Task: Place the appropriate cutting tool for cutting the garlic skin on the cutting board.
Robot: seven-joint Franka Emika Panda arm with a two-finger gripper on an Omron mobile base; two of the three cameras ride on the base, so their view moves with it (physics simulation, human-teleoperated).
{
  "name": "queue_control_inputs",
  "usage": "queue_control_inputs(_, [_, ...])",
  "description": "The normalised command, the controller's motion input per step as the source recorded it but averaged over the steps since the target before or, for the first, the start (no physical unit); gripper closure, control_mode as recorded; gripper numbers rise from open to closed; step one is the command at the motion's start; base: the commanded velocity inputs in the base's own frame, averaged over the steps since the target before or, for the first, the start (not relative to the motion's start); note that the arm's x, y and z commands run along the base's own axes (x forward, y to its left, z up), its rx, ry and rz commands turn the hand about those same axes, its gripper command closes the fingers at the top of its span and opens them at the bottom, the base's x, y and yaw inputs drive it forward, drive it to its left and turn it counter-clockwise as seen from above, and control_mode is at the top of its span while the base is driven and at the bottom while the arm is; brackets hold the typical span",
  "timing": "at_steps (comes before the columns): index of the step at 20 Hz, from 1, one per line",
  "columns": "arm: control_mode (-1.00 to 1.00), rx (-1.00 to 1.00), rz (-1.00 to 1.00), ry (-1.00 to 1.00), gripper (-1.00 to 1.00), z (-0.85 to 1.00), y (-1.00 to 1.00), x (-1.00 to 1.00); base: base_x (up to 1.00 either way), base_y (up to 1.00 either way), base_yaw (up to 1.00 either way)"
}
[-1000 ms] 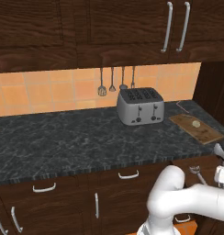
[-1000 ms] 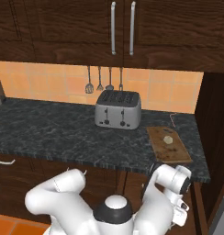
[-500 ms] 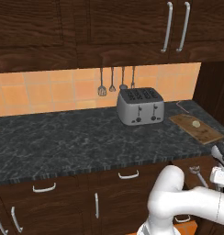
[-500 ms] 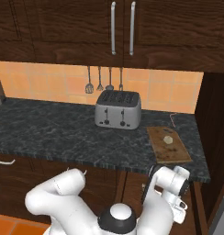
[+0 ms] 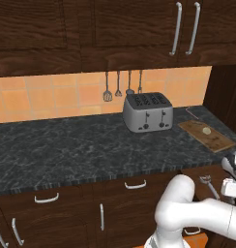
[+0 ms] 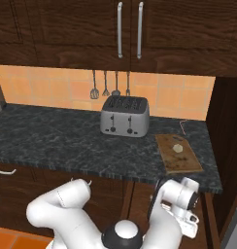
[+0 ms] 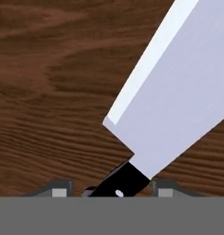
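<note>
Hand view: cutting tool (image 7: 178, 92) (broad pale blade) slanting toward upper right.

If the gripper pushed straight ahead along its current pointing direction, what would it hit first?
Judging by the hand view, the gripper, holding a dark-handled, broad pale blade, faces a brown wood-grain surface. The blade tip would probably meet that first; depth is unclear.

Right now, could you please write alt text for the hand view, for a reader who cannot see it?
A broad, pale blade with a black handle, the cutting tool, runs diagonally from bottom centre to upper right, very close to the camera. Its handle sits between the two grey fingers at the bottom edge, against a dark brown wood-grain surface.
</note>
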Motion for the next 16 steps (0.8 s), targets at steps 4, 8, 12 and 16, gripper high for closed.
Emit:
queue_control_inputs(4, [-1.00, 0.00, -0.01, 0.00, 1.00, 0.08, 0.34, -0.06, 0.00, 0.00, 0.00])
queue_control_inputs(8, [-1.00, -0.01, 0.00, 0.00, 1.00, 0.77, 0.14, -0.36, 0.00, 0.00, 0.00])
queue_control_inputs(12, [-1.00, -0.03, 0.00, 0.00, 1.00, 1.00, 0.11, -0.80, 0.00, 0.00, 0.00])
queue_control_inputs(16, [-1.00, -0.12, 0.01, -0.08, 1.00, 1.00, 0.09, -0.32, 0.00, 0.00, 0.00])
